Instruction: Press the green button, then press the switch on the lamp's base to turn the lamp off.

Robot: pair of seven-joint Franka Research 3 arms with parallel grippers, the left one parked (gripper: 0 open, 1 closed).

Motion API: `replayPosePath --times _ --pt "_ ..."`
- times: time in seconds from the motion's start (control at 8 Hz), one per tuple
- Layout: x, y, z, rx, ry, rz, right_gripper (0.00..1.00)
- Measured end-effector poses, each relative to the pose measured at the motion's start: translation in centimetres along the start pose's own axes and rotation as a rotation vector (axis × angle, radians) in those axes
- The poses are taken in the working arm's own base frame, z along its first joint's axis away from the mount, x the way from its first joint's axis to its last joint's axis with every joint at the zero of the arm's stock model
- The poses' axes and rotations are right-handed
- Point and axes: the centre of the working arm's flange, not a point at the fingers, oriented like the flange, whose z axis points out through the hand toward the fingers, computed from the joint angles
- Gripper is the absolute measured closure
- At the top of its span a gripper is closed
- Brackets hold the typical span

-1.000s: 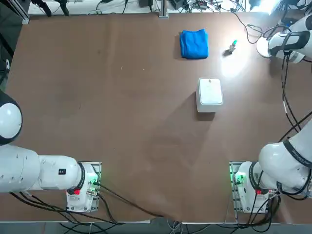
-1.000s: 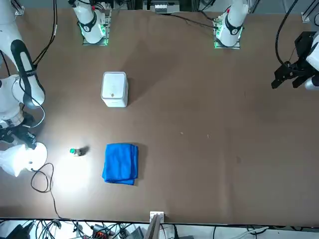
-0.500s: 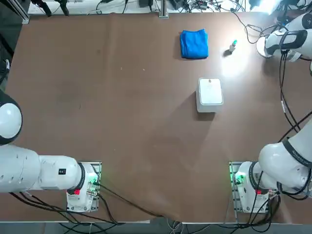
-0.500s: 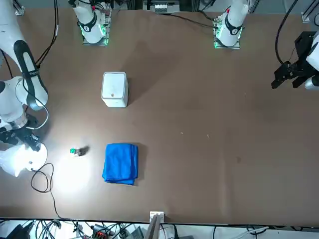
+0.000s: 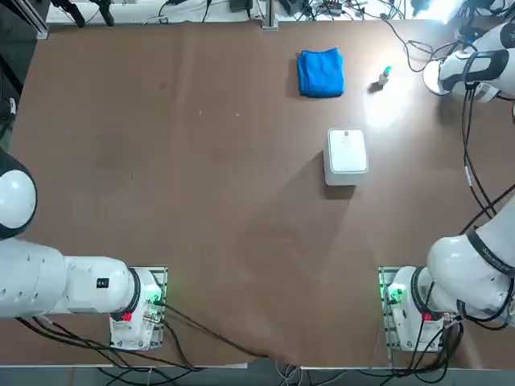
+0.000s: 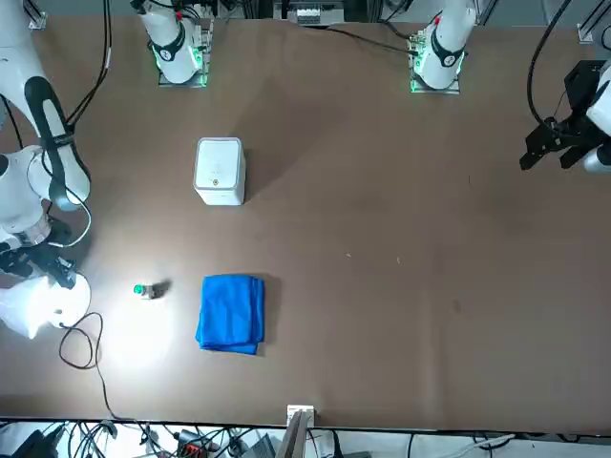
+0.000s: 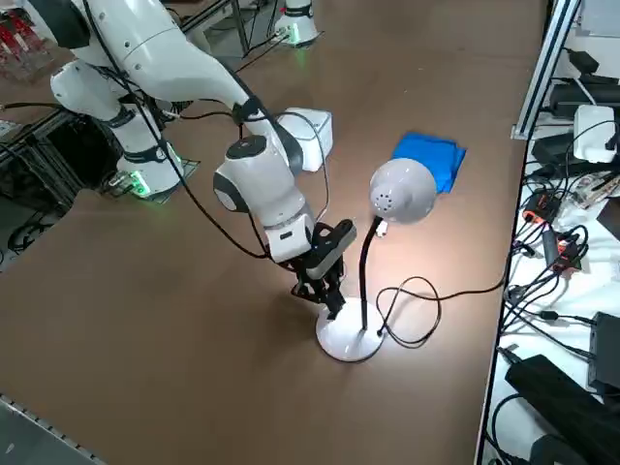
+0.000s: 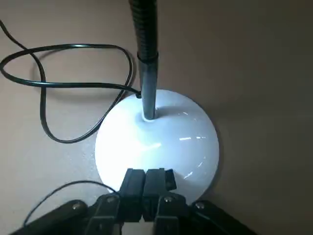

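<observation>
The lamp (image 7: 401, 192) stands at the table's far right corner and is lit; its glow falls on the table around the green button (image 5: 385, 75), a tiny stub with a teal cap. My right gripper (image 8: 146, 173) is shut, its two fingertips pressed together on the rim side of the lamp's base (image 8: 161, 142), a white disc with the black neck (image 8: 145, 49) rising from it. The switch is hidden, I cannot tell if it lies under the fingertips. In the right side view the gripper (image 7: 330, 305) points down onto the base (image 7: 351, 345).
A blue cloth (image 5: 320, 72) lies left of the green button. A white rounded box (image 5: 347, 153) sits nearer the robot. The lamp's black cable (image 8: 58, 88) loops on the table beside the base. The table's far edge and cluttered cables lie just beyond.
The right wrist has shifted slightly over the lamp's base. The gripper has stayed shut and the lamp has stayed lit.
</observation>
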Motion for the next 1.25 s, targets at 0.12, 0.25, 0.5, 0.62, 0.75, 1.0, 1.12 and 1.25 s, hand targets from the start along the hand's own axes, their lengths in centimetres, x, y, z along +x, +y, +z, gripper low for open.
replayPosePath --times 0.12,0.25,0.5,0.62,0.75,1.0,1.12,1.25 --pt "-0.04 0.36 -0.01 -0.002 0.000 0.005 0.99" --pt "-0.08 0.58 -0.01 -0.004 -0.001 0.008 0.99" --pt "-0.20 0.57 0.08 -0.004 -0.003 0.008 0.99" --pt "-0.28 0.56 0.14 -0.003 -0.005 0.008 0.99" --pt "-0.32 0.55 0.16 -0.003 -0.006 0.009 0.99" --pt "-0.45 0.53 0.26 -0.003 -0.009 0.009 0.99" --pt "-0.63 0.55 0.40 -0.002 -0.013 0.011 0.99" --pt "-0.84 0.64 0.55 -0.003 -0.017 0.015 0.99"
